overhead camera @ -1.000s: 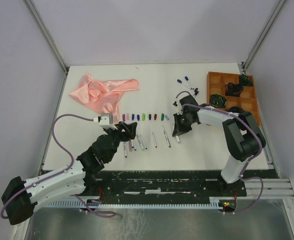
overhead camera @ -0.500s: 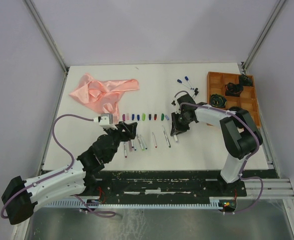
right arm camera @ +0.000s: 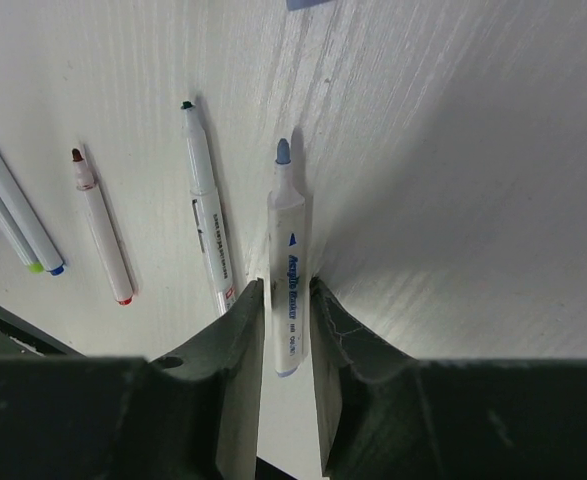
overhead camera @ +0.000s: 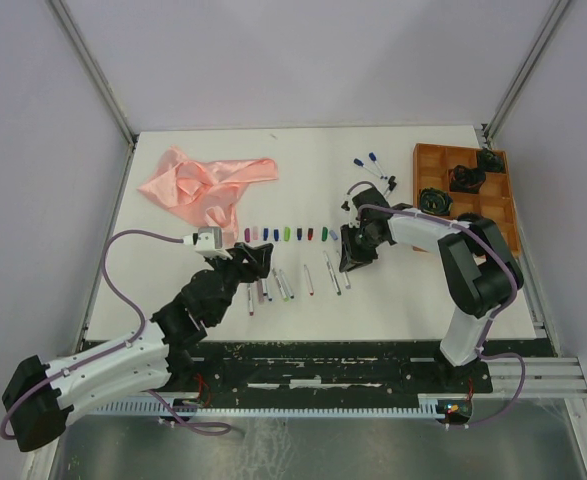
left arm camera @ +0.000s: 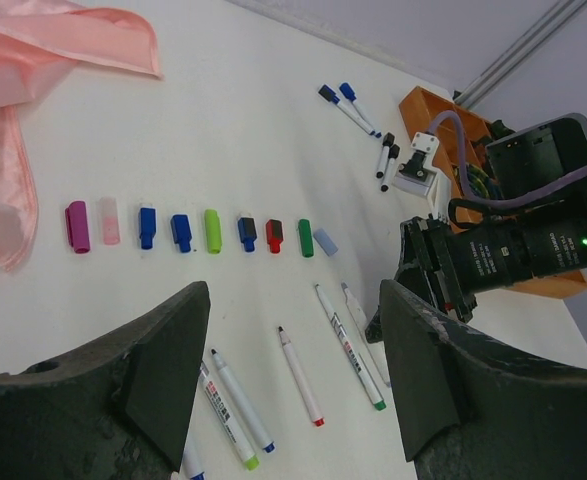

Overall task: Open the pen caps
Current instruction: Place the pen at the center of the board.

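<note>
Peering close, the right wrist alone shows fingers (right arm camera: 235, 345) straddling a pen (right arm camera: 285, 260).

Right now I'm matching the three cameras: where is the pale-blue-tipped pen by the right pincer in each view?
Top view: the pale-blue-tipped pen lies right of centre, at the right pincer, rightmost in its row.
Left wrist: lower right of centre, again rightmost.
Right wrist: centre, between the pincer's two fingers.
Shared landmark: the green-tipped pen, just left of it in all three.

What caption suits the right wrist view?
Right pincer straddles an uncapped blue-tipped pen lying on the table.
</note>
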`<action>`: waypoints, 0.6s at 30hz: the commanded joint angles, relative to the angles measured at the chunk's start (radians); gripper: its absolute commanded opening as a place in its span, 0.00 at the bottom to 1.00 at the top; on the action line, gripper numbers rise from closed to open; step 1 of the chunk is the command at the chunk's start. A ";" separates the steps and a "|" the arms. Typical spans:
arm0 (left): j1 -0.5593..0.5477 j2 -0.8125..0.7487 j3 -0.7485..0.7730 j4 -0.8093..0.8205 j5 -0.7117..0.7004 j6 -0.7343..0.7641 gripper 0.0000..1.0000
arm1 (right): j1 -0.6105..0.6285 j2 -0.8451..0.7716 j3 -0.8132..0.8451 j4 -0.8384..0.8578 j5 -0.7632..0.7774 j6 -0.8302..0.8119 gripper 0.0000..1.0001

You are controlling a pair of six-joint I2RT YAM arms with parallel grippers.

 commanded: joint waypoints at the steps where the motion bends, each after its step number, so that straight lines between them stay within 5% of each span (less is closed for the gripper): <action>1: 0.002 -0.018 0.001 0.021 -0.021 -0.030 0.75 | 0.003 0.024 0.037 -0.019 0.019 -0.021 0.31; 11: 0.002 -0.062 0.023 0.029 0.084 -0.005 0.75 | -0.013 -0.124 0.110 -0.066 0.034 -0.169 0.32; 18: 0.001 -0.106 0.003 0.032 0.114 0.010 0.76 | -0.052 -0.269 0.146 -0.053 0.196 -0.358 0.32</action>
